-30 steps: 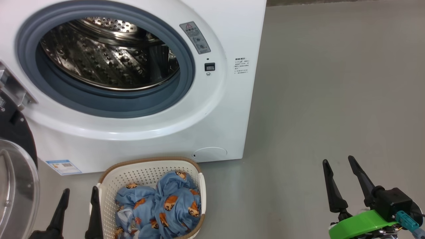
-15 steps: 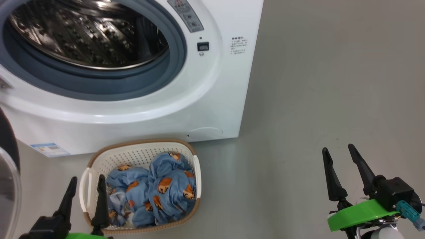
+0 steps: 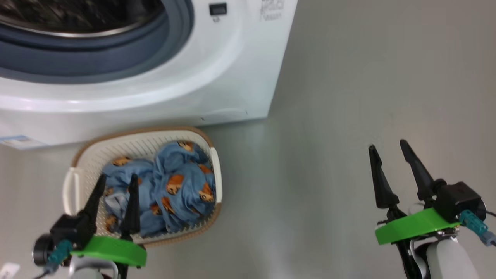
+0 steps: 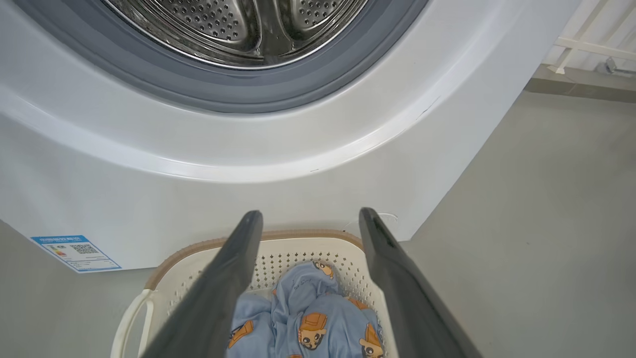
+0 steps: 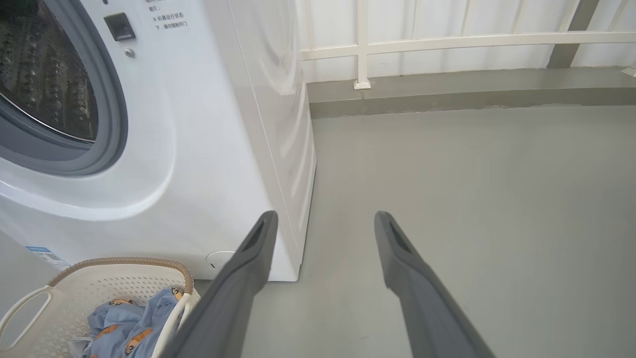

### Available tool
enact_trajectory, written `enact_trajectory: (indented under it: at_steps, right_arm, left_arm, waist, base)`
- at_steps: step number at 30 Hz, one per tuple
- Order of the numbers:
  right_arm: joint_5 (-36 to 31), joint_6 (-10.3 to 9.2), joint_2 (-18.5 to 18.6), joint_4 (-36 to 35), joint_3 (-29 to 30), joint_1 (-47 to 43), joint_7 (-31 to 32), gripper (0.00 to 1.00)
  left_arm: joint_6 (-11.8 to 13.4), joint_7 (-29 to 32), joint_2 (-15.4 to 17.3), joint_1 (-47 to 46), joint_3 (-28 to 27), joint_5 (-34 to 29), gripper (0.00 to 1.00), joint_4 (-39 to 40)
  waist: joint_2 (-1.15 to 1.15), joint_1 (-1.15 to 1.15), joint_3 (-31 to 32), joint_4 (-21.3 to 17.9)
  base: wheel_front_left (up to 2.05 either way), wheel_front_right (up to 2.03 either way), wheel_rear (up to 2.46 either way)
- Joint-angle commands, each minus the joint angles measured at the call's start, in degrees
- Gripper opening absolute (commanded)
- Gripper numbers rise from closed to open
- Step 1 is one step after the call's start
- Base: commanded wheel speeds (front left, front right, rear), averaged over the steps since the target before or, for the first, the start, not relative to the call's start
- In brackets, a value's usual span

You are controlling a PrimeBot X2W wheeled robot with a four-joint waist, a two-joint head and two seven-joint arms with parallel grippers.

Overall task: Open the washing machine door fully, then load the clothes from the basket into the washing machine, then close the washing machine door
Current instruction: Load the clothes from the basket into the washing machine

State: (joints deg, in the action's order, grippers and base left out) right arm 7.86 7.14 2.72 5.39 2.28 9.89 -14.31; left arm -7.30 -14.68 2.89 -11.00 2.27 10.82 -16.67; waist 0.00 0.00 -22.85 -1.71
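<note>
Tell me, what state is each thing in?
White front-loading washing machine: opening uncovered, visible steel drum empty.
Cream perforated plastic basket: upright, loaded.
Light blue bear-print clothes: crumpled in the basket.
Left gripper: open, empty, over the basket.
Right gripper: open, empty, over grey floor.

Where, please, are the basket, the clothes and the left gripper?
the basket [image 3: 135, 145]: head view, its perforated far wall.
the clothes [image 3: 182, 182]: head view, middle of the blue heap.
the left gripper [image 3: 118, 177]: head view, midway between its fingertips.

floor [image 3: 348, 77]: grey | kerb [image 5: 447, 93]: grey, raised | railing [image 5: 361, 40]: white, above kerb
</note>
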Motion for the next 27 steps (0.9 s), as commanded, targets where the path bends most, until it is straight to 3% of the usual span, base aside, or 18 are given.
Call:
enact_trajectory:
  at_steps: [1,16,27]
  right_arm:
    - [0.84,0.35,0.16,-1.39,-1.68,1.14,-0.69,1.0]
    - [3.13,0.35,0.16,-2.38,-2.85,3.69,-0.69,1.0]
    - [4.73,0.35,0.16,-3.78,-4.56,5.64,-0.69,1.0]
  left_arm:
    - [-0.18,-0.32,1.72,-2.06,-1.35,0.78,1.0,-0.15]
    - [-0.18,-0.32,7.17,-13.11,-0.05,5.52,1.0,-11.1]
    - [-0.18,0.23,11.76,-21.55,9.12,15.17,1.0,-22.46]
  waist:
    - [0.0,0.0,-5.25,-2.3]
    - [0.0,0.0,-17.34,-6.74]
    - [0.0,0.0,-25.03,-9.67]
  base:
    - [0.0,0.0,0.0]
    - [0.0,0.0,0.0]
    - [0.0,0.0,0.0]
